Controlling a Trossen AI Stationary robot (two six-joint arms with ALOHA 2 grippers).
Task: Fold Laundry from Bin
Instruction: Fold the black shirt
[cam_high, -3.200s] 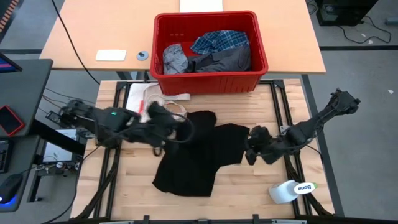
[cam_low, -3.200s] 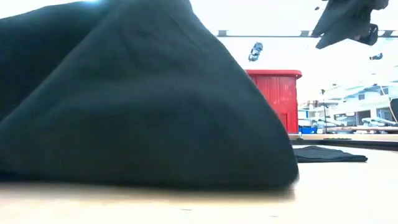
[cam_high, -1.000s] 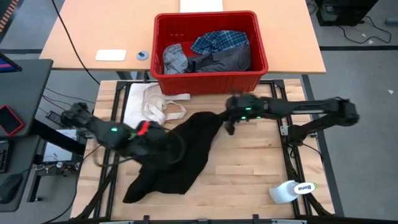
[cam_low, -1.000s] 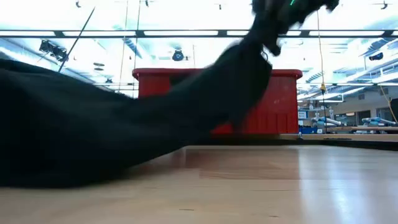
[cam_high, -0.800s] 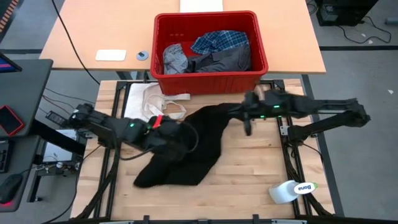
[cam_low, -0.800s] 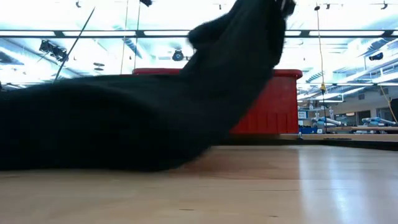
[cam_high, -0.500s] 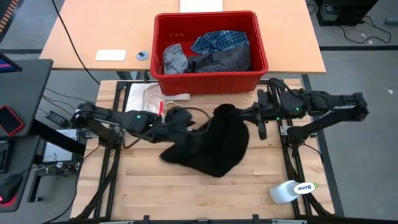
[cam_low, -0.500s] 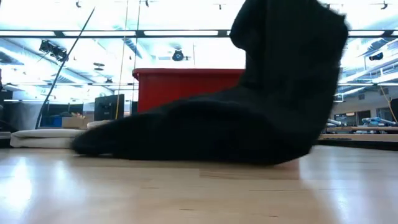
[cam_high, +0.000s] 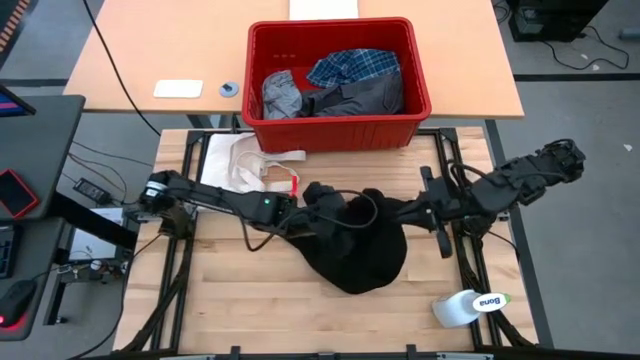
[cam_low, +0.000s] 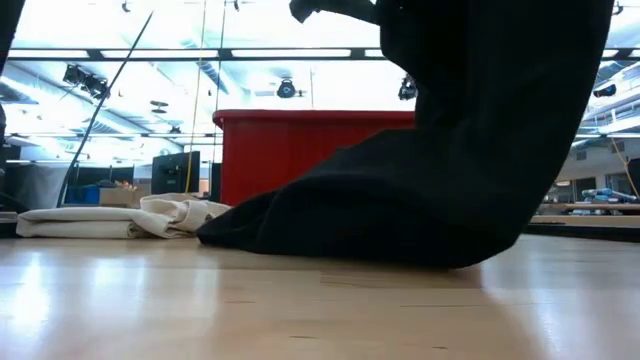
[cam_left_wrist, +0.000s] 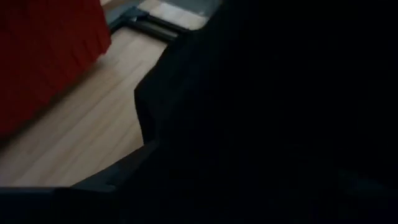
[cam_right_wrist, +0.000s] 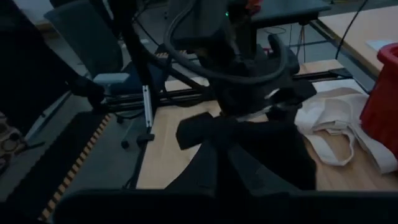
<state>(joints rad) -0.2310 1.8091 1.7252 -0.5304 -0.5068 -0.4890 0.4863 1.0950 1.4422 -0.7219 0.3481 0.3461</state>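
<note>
At mid-table, the black garment (cam_high: 358, 250) hangs bunched between the two arms, its lower part pooled on the wooden table (cam_high: 250, 310) in front of the red bin (cam_high: 338, 132). The right gripper (cam_high: 400, 212) is pinched shut on its right edge, holding it up. The left gripper (cam_high: 318, 205) is buried in the cloth's left side; how wide its fingers stand, I cannot tell. The heap runs roughly left to right between them. A white spray bottle near the right corner reads "Bona", upside down. Plaid shirt (cam_high: 355, 68) sits in the bin
</note>
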